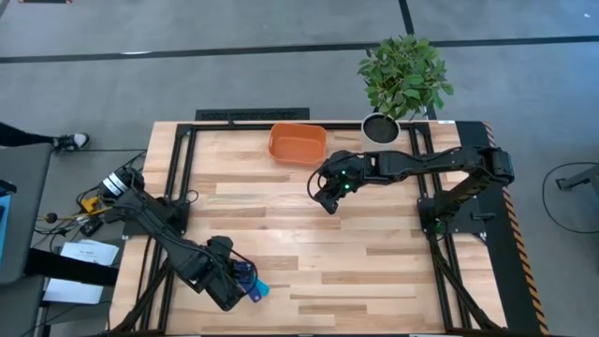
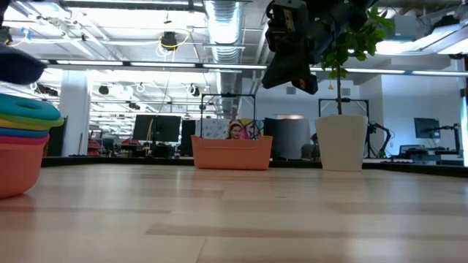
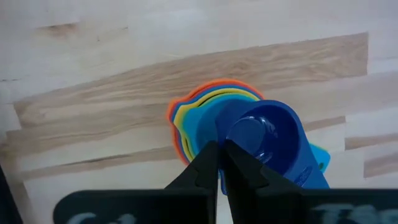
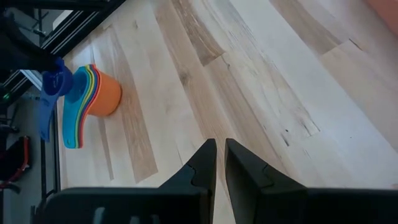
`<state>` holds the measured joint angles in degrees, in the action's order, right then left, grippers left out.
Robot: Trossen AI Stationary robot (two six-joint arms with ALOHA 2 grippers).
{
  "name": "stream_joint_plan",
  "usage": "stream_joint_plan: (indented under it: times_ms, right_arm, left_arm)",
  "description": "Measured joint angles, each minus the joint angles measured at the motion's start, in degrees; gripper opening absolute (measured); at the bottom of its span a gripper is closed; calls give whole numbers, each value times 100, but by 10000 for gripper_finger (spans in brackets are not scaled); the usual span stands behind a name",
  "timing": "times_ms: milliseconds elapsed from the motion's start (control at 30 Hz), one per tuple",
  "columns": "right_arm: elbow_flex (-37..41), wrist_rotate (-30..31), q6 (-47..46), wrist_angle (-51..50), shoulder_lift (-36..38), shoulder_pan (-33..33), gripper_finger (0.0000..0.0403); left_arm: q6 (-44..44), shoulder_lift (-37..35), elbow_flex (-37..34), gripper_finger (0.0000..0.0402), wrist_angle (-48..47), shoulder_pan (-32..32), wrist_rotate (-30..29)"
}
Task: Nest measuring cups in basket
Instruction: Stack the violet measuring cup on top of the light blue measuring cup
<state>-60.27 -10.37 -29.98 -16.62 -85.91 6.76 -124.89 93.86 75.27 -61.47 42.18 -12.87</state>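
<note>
Cups [image 3: 245, 134] sit nested in one stack on the bare wood table [image 1: 374, 271], near its front-left part in the high view, not in the basket. Stack order from the right wrist view: orange at the base, then blue, yellow and light blue rims, with a dark blue cup [image 4: 55, 84] held above it by the left gripper. Left wrist view shows that dark blue cup tilted, its bowl facing the camera, the other rims fanned out beneath it. Handles [image 4: 71, 134] lie together, pointing out to one side of the stack. Low view catches the stack [image 2: 22, 146] at the frame's left edge, standing on the table.

Left gripper [image 3: 219, 165] is directly over the stack, fingers pressed together with no gap. Fingertips pinch the edge of the dark blue cup in the wrist view.

Basket [image 1: 298, 142] stands at the far edge of the table, roughly centred, well apart from the stack. Low view shows it upright [image 2: 232, 152] with a white plant pot [image 2: 341, 142] beside it on the right.

Right gripper [image 1: 328, 198] hangs above the table middle, just in front of the basket, off the surface. Fingers [image 4: 205, 163] are narrowly apart, a thin gap between them, holding nothing; bare wood below.
</note>
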Motion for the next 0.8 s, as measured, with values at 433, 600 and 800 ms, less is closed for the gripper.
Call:
stream_joint_plan:
  times_ms: [433, 600, 800]
  right_arm:
    - [0, -2, 0, 0, 0, 0, 59]
    - [0, -2, 0, -1, 0, 0, 59]
    - [0, -2, -2, -2, 0, -4, 59]
  left_arm:
    - [-246, 0, -392, 54, 694, -3, 364]
    - [-244, 0, -392, 93, 646, -58, 363]
    - [-74, -43, -392, 127, 707, -66, 419]
